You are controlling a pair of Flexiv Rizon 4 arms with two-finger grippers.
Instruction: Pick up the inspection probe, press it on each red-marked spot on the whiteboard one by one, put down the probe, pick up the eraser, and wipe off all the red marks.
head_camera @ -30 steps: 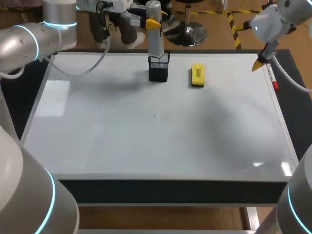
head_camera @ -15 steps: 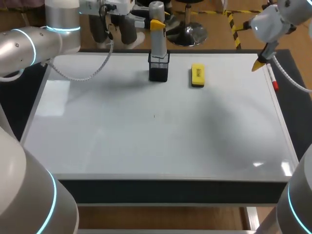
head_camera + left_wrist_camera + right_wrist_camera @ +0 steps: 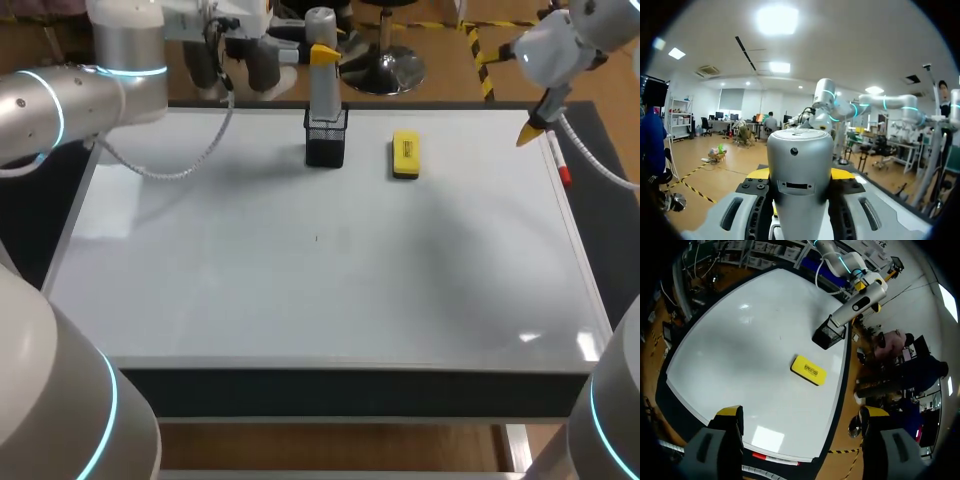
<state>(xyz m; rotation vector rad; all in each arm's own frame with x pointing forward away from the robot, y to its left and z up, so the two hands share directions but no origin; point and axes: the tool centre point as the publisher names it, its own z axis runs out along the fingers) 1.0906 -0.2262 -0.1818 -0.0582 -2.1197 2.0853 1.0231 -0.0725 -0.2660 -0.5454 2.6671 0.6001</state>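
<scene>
The inspection probe point(image 3: 320, 85), a silver cylinder, stands upright in a black mesh holder point(image 3: 326, 140) at the far edge of the whiteboard point(image 3: 320, 290), near the middle of that edge. The left gripper point(image 3: 322, 52) is clamped on the probe's upper part. In the left wrist view the cylinder point(image 3: 800, 165) fills the space between the two yellow tips, which press against it from either side. The left arm comes in from the far left corner. Just beside the holder, toward the right arm's side, the yellow eraser point(image 3: 405, 155) lies flat on the board, apart from the holder. A tiny dark speck point(image 3: 317, 238) shows near the middle of the board. A red-capped marker point(image 3: 560, 165) lies along the board's right edge. The right gripper point(image 3: 530, 130) hangs above the far right corner, its fingers point(image 3: 730, 414) spread wide with nothing between them. Its wrist view looks across the board to the eraser point(image 3: 808, 370), the holder point(image 3: 828, 335) and the probe point(image 3: 860, 302).
</scene>
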